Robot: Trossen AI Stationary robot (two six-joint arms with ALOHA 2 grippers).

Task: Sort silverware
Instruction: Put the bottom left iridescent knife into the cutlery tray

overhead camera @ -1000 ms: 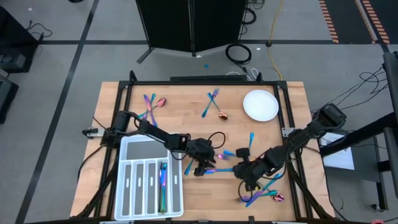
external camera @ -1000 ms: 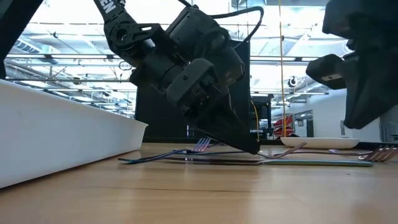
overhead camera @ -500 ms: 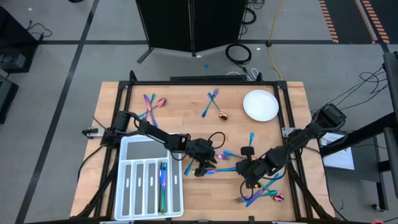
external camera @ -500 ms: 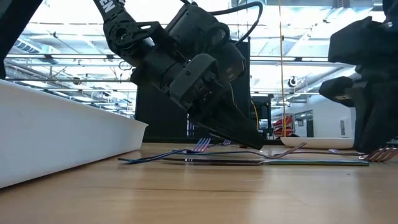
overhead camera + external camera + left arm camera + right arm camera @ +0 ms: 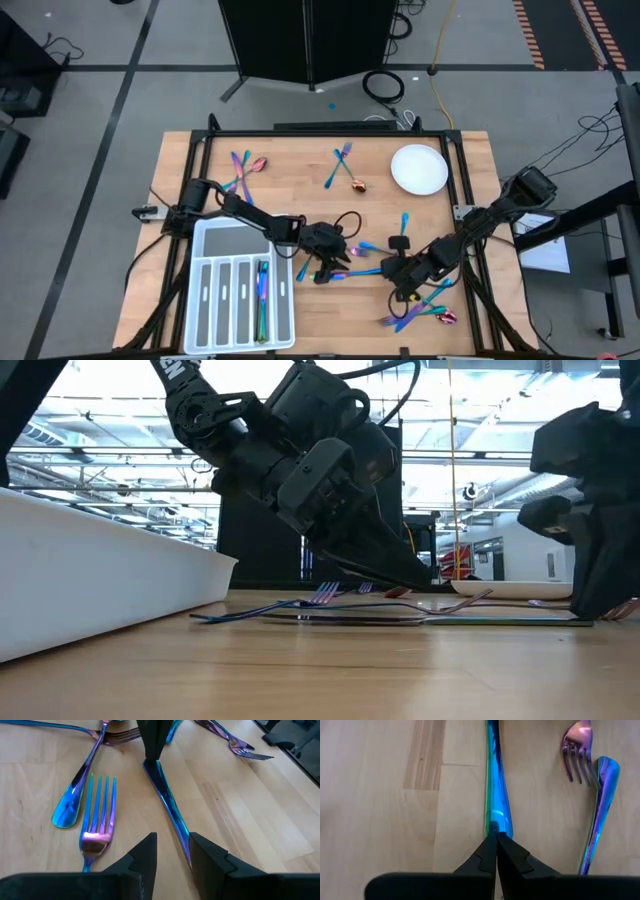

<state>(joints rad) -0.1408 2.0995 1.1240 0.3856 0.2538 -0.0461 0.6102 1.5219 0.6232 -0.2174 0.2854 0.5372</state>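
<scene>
A slim blue-purple knife (image 5: pixel 352 272) lies flat on the wood between my two grippers. My left gripper (image 5: pixel 325 264) hovers open over one end of it. In the left wrist view the knife (image 5: pixel 167 805) runs between the two fingers, close to one finger (image 5: pixel 207 857). Whether it touches that finger I cannot tell. My right gripper (image 5: pixel 400 272) is shut, with its tips down on the knife's other end. A rainbow fork (image 5: pixel 97 815) and a spoon (image 5: pixel 75 800) lie beside the knife. My right gripper's shut fingertips (image 5: pixel 493 845) rest on the blue end of the knife (image 5: pixel 496 815), coming from above at a slant and pointing along its length. The knife lies flat on the table, as the low view shows at the knife (image 5: pixel 420 620).
The white compartmented tray (image 5: pixel 215 300) sits at the near left with several pieces in one slot (image 5: pixel 262 295). The white plate (image 5: pixel 419 168) is at the far right. More silverware lies at the far left (image 5: pixel 245 165), far middle (image 5: pixel 343 165) and near right (image 5: pixel 420 315).
My right gripper has come down from above the table until its tips are at the knife's end. My left gripper has tipped its fingertips up slightly off the wood. The knife has stayed where it was.
</scene>
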